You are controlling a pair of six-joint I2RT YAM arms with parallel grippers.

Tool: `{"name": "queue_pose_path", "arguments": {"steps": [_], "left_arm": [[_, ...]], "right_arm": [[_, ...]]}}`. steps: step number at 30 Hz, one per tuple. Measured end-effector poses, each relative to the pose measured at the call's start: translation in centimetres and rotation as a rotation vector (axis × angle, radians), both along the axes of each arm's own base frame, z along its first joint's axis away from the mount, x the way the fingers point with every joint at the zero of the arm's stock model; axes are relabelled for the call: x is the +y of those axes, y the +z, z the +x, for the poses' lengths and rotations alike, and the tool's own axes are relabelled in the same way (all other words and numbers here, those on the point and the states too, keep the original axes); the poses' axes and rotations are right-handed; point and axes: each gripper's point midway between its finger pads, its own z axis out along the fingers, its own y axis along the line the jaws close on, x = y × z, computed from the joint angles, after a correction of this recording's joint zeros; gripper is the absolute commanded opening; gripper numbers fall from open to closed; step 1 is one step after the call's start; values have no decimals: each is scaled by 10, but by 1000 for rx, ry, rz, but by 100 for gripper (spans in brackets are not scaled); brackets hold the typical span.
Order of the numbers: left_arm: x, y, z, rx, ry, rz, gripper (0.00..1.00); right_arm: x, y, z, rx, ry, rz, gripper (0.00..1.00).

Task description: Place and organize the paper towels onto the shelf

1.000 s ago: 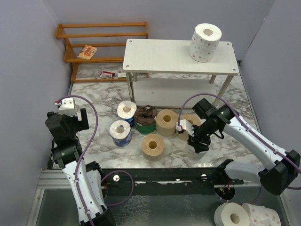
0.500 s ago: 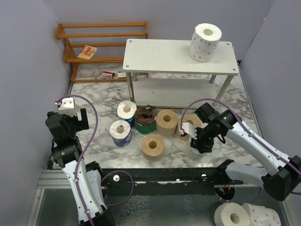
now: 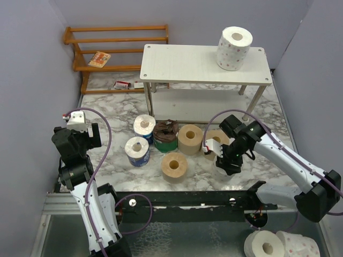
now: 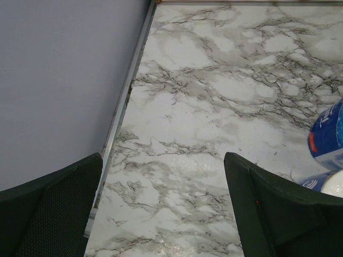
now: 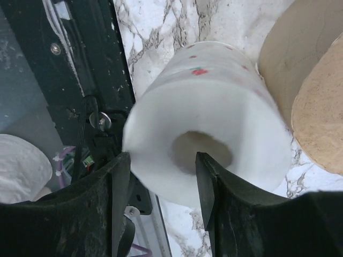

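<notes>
Top external: right tool [image 3: 226, 165] has shifted slightly nearward, exposing a white roll [image 3: 218, 172] beneath it, well apart from the shelf [image 3: 187, 61]; lift judged not yet starting.

Left wrist: left tool [image 4: 162, 160] spread wide, holding nothing.

Right wrist: fingers [image 5: 102, 214] straddle 1 wall of the white roll; its core faces the tool, long axis along the fingers.

Nothing here can be read outright. The blue-wrapped roll [image 4: 328, 134] at the edge of the left wrist view carries white lettering and an orange patch, but it is cut off and spells no word. The red-and-white packet [image 3: 122, 84] on the counter and the printed packet [image 3: 99, 59] on the orange rack [image 3: 115, 40] are too small to make out.
</notes>
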Motion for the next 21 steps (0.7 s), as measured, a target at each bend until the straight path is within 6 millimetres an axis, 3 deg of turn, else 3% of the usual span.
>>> {"name": "queue_pose_path", "arguments": {"steps": [6, 21], "left_arm": [[0, 0, 0, 0, 0, 0, 99], [0, 0, 0, 0, 0, 0, 99]], "right_arm": [[7, 10, 1, 14, 6, 26, 53], [3, 2, -4, 59, 30, -2, 52]]}}
